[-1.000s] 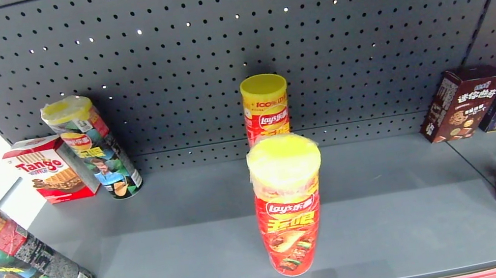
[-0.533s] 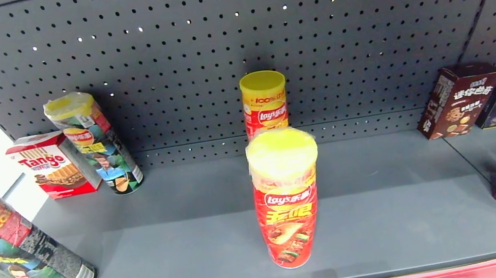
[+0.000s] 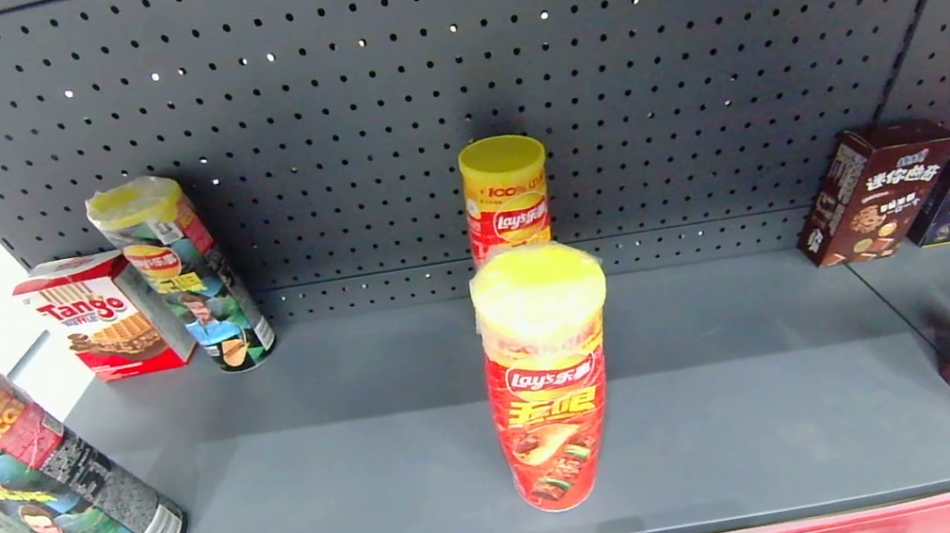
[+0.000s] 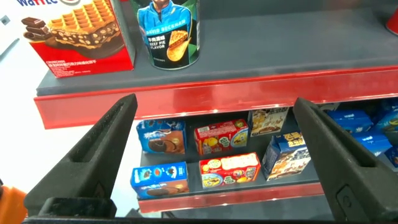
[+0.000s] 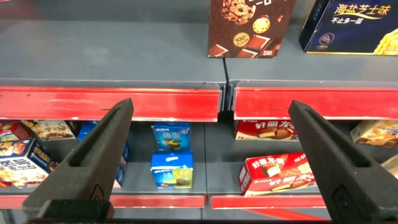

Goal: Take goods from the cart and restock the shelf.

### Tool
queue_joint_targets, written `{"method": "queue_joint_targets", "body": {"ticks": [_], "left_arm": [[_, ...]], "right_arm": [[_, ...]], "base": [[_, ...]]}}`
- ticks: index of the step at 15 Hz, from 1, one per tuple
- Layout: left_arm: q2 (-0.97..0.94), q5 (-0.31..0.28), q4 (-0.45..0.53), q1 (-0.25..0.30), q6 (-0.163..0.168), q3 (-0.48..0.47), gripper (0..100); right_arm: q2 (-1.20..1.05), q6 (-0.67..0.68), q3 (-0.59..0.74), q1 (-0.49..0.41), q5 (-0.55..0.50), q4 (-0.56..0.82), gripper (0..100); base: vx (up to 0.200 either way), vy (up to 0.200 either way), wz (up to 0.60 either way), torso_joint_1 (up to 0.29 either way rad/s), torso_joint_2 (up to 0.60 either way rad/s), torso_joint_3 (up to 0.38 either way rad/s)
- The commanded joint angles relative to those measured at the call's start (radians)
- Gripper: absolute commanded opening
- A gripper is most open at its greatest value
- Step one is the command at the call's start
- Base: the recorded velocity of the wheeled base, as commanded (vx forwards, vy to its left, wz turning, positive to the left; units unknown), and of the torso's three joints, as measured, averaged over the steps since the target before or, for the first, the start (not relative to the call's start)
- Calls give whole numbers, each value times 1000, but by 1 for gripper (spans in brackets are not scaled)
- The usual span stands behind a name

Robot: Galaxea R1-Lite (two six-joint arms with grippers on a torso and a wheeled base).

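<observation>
1. While both claws hang empty, the step in hand looks like the gap between two placements. The left claw [image 4: 214, 102] is spread wide with nothing between its fingers, and the right claw [image 5: 210, 104] is just as wide and just as bare.
2. Both claws sit in front of the shelf [image 3: 374, 473] and a little below its red lip [image 4: 217, 93].
3. Stocked goods stand ahead of the claws and above them. A red can [image 3: 549, 388] stands upright mid-shelf, roughly between the two claws. A second red can [image 3: 507, 195] stands right behind it, at the pegboard [image 3: 402, 49].
4. Straight ahead of the left claw, just past the lip, a green can [image 4: 168, 31] stands just beside a wafer box [image 4: 81, 37].
5. Ahead of the right claw stands a brown box [image 5: 250, 25], with a blue box [image 5: 357, 25] farther back on its outer side.
6. By my judgement, the next move calls for backing away from the lip and turning to the cart. One claw then closes on a single item there; both are already open for it.
7. Bare shelf lies on either side of the red can, so either gap would take the next item. The cans are tall and look easy to tip if nudged.
8. Flat grey metal makes up the shelf top, and it looks smooth.
9. Below the claws, lower shelves [image 5: 186, 199] hold rows of snack boxes.
</observation>
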Motion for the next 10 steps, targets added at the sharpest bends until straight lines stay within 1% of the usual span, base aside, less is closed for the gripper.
{"method": "queue_joint_targets", "body": {"ticks": [1, 10], "left_arm": [[1, 0, 1, 0, 0, 0, 100], [-1, 2, 0, 0, 0, 0, 100]], "right_arm": [[1, -1, 0, 0, 0, 0, 100], [1, -1, 0, 0, 0, 0, 100]], "base": [[0, 0, 0, 0, 0, 0], [0, 0, 0, 0, 0, 0]]}}
